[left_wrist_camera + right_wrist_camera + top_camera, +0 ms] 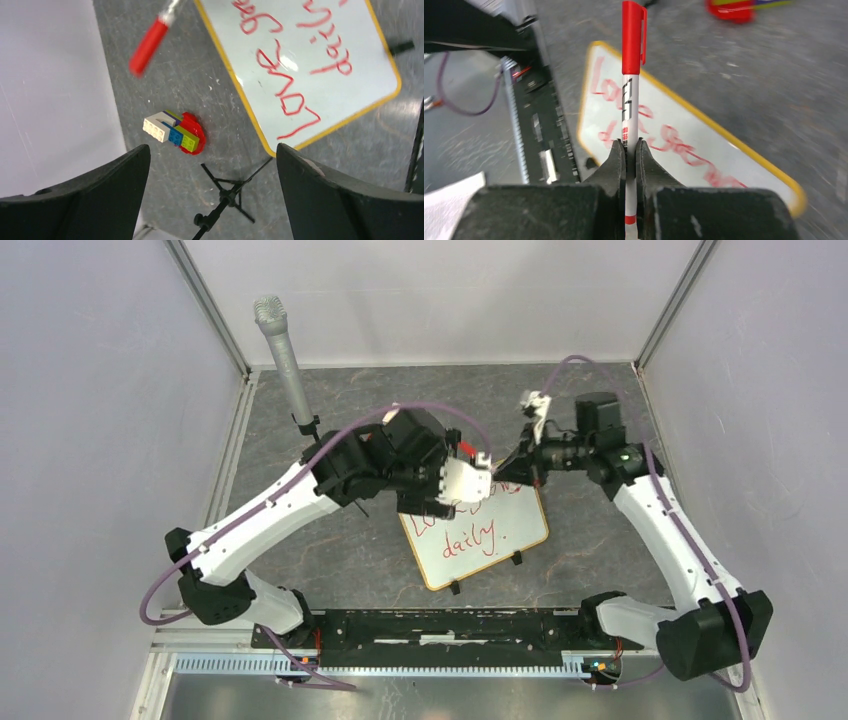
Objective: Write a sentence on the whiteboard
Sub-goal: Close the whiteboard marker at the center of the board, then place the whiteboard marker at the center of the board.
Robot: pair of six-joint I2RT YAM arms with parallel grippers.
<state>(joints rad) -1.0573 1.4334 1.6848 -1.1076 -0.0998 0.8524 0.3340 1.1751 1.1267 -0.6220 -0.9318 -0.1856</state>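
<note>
My right gripper (630, 150) is closed tight on the marker (630, 100), pinching the white barrel low down, below the printed label, so most of the pen and its red cap (631, 37) stick out past my fingertips; my left gripper (212, 150) is spread wide with nothing in it, hanging over the grey table beside the whiteboard (350, 75); the board lies on the table between my two arms, skewed to the table edge, with its two black feet (516, 558) at the near side; the sentence (470, 537) is on it in red, in two lines, so I judge the writing done; the marker should be light and stiff, but its plastic barrel is smooth and round, and a pinch this low leaves a long lever that could swivel between my pads if the cap knocks anything; a hold nearer the middle would be steadier; the board looks thin, light and rigid, with a glossy face that gives no purchase, and I expect it to skate on the table under a sideways push; I would take it by the wood frame at a bare corner, never across the ink, which probably smears; some toy bricks (172, 132) sit near its far corner, apart from it.
</note>
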